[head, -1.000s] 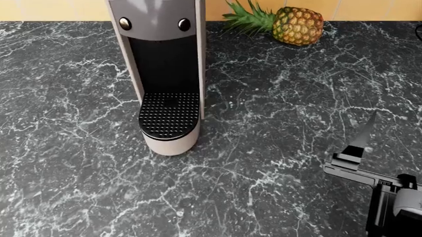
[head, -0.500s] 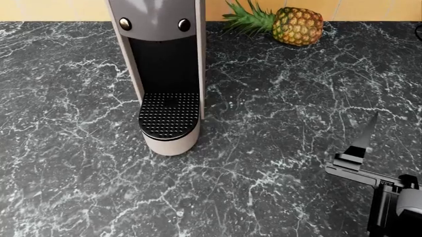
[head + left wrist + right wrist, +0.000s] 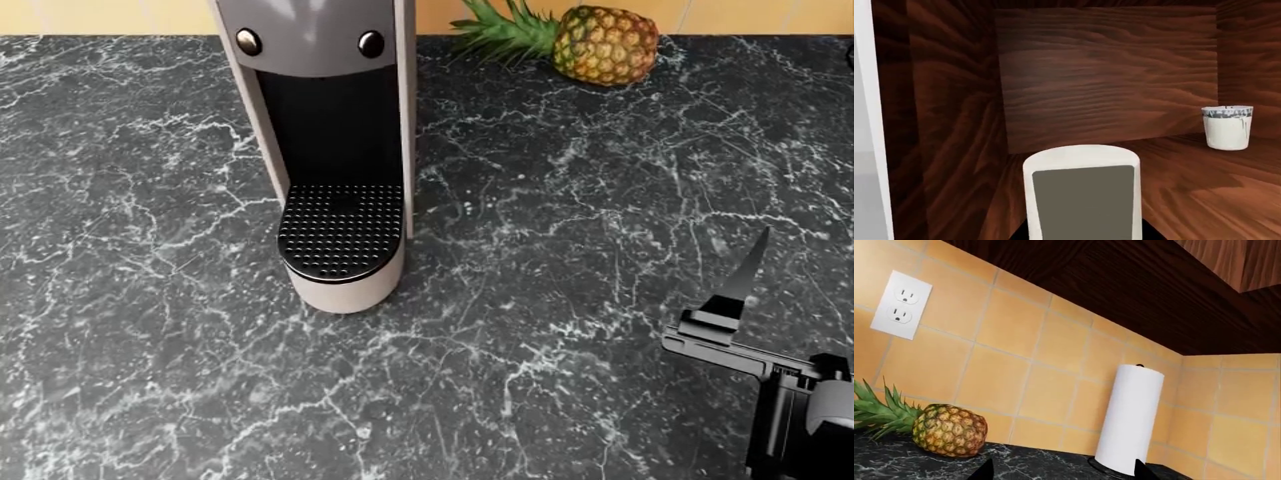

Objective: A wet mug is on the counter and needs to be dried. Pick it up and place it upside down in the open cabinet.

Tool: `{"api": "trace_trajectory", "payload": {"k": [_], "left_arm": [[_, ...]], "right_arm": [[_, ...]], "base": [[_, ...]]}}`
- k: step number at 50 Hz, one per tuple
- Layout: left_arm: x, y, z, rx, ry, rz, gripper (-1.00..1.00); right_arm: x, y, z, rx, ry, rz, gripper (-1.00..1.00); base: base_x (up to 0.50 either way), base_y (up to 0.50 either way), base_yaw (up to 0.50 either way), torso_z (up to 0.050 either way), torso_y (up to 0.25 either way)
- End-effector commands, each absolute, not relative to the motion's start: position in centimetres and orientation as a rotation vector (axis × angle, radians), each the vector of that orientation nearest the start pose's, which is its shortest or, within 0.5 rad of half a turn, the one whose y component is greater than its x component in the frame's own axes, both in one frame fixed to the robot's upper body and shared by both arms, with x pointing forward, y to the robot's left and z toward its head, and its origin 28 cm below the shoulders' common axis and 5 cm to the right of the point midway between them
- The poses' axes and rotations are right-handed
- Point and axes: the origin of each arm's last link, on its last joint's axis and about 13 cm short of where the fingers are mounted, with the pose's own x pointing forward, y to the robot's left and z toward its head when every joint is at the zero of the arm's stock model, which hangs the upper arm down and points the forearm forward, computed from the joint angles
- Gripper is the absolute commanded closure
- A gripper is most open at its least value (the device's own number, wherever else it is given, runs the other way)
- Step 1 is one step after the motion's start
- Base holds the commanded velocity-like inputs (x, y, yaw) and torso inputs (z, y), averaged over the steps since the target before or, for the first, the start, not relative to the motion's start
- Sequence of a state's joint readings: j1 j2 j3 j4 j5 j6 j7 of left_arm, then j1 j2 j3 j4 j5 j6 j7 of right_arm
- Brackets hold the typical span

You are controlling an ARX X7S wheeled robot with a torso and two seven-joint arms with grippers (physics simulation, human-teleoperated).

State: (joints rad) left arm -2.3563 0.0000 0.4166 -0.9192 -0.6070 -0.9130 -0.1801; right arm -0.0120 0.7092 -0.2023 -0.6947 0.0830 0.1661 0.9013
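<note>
In the left wrist view the cream-white mug (image 3: 1084, 195), with a flat grey face toward the camera, stands close in front inside the open wooden cabinet (image 3: 1107, 75). My left gripper's dark fingers (image 3: 1021, 234) show at either side of its base, shut on it. Its handle is hidden. The mug and left gripper are out of the head view. My right gripper (image 3: 738, 285) hovers over the counter (image 3: 561, 180) at the near right. Its fingertips (image 3: 984, 471) are apart in the right wrist view, open with nothing between them.
A small white cup with a grey speckled rim (image 3: 1227, 127) stands on the cabinet shelf to one side. A tall grey coffee machine (image 3: 334, 150) stands mid-counter. A pineapple (image 3: 601, 45) lies by the tiled wall, and a paper towel roll (image 3: 1131, 420) stands beside it.
The head view has tilted down a touch, so the wall strip is thinner. The right gripper stays open in almost the same place.
</note>
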Motion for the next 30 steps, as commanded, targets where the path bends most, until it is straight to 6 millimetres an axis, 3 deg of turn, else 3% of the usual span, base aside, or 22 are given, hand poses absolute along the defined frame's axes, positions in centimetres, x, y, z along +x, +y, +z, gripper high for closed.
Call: {"api": "trace_trajectory", "payload": {"k": [1, 16, 17, 30], "left_arm": [[27.82, 15.88, 57.8, 0.115, -0.38, -0.038, 1.0], [27.93, 15.8, 57.61, 0.119, -0.36, -0.063, 1.0], [27.93, 15.81, 57.61, 0.118, -0.36, -0.062, -1.0], [27.88, 15.96, 57.69, 0.111, -0.364, -0.045, -1.0]], "right_arm": [[18.19, -15.4, 14.96, -0.327, -0.606, -0.461, -1.0], [18.2, -15.48, 14.95, -0.325, -0.604, -0.463, -1.0], [18.2, -15.49, 14.94, -0.325, -0.604, -0.463, -1.0], [18.21, -15.49, 14.85, -0.324, -0.602, -0.464, -1.0]], "base": [[0.0, 0.0, 0.0, 0.0, -0.009], [0.0, 0.0, 0.0, 0.0, -0.003], [-0.01, 0.0, 0.0, 0.0, 0.0], [0.0, 0.0, 0.0, 0.0, -0.008]]}}
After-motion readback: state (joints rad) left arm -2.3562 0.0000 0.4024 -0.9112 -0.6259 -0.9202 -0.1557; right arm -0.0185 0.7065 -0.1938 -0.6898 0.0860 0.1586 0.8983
